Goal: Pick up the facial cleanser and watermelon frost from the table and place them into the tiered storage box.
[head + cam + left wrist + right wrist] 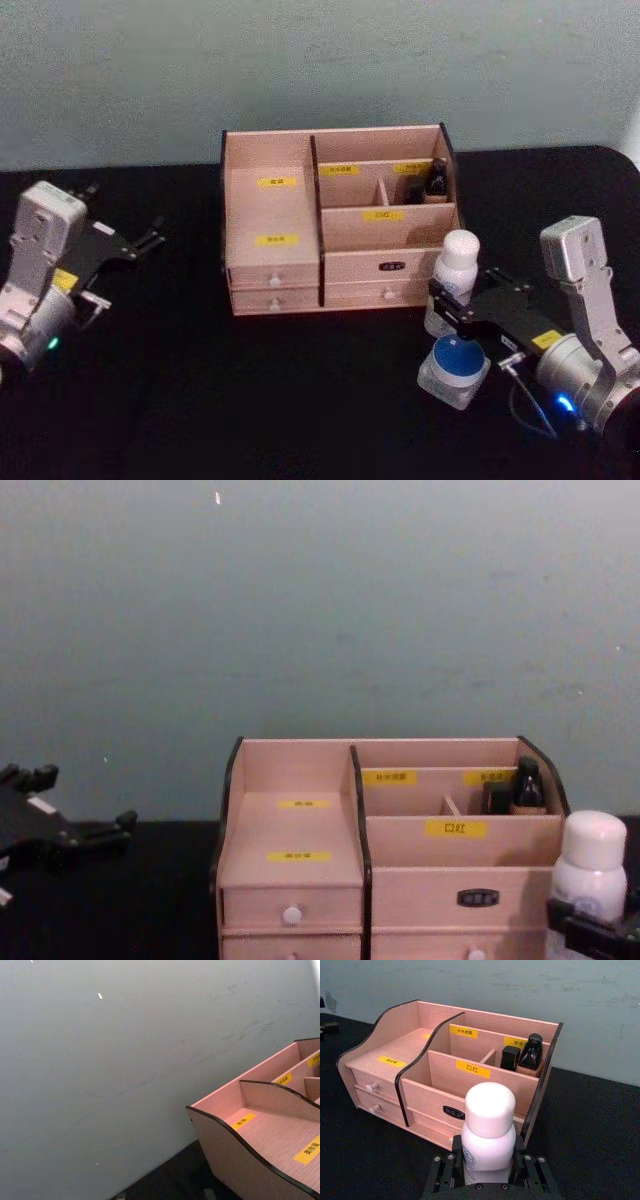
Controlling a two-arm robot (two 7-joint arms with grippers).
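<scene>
The facial cleanser, a white bottle with a rounded white cap, stands upright at the front right corner of the tiered storage box. My right gripper is shut on the middle of its body. In the right wrist view the bottle sits between the black fingers, with the storage box just behind. The watermelon frost, a small clear jar with a blue lid, rests on the table below that gripper. My left gripper hangs open at the far left, apart from everything.
The black table runs back to a pale green wall. Two small dark bottles stand in the box's rear right compartment. The box has white-knobbed drawers along its front. There is free room on the table left and in front of the box.
</scene>
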